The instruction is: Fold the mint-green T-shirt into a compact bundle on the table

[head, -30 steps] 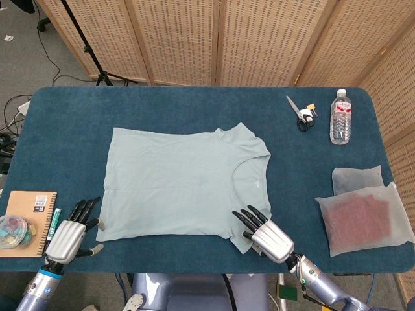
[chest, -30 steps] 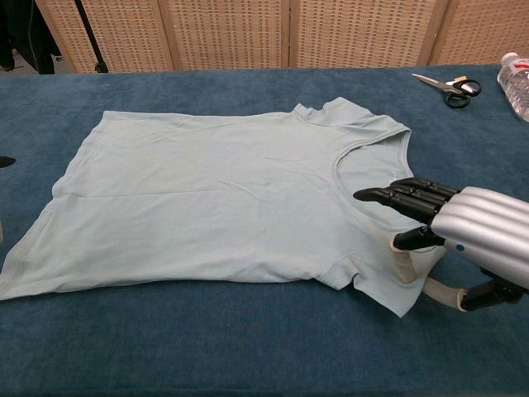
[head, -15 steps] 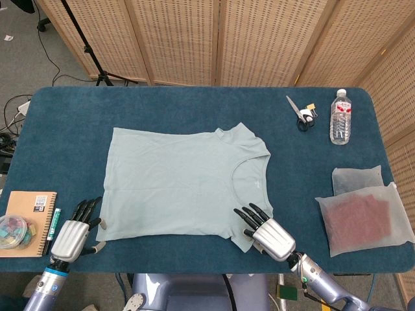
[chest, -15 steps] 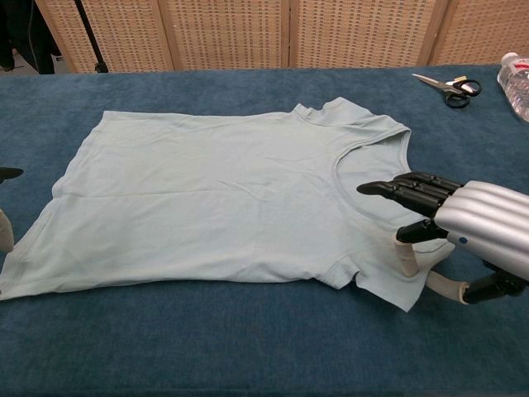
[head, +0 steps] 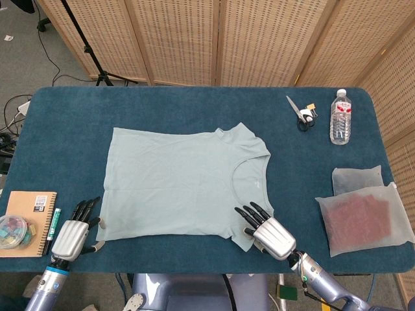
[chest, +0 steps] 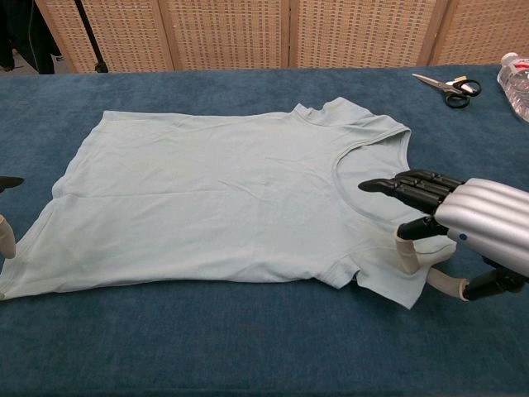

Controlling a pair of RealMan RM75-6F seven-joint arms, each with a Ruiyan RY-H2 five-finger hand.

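Lying flat, T-shirt (head: 181, 181) sleeve touches right hand (head: 271, 234).

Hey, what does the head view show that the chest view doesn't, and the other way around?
Only the head view shows the notebook, the marker beside it, the two pouches at the right edge, and the whole left hand by the shirt's near corner. Only the chest view shows, from the side, the right hand's thumb reaching down to the sleeve. Both share the mint-green T-shirt lying flat, the right hand, the scissors and the water bottle.
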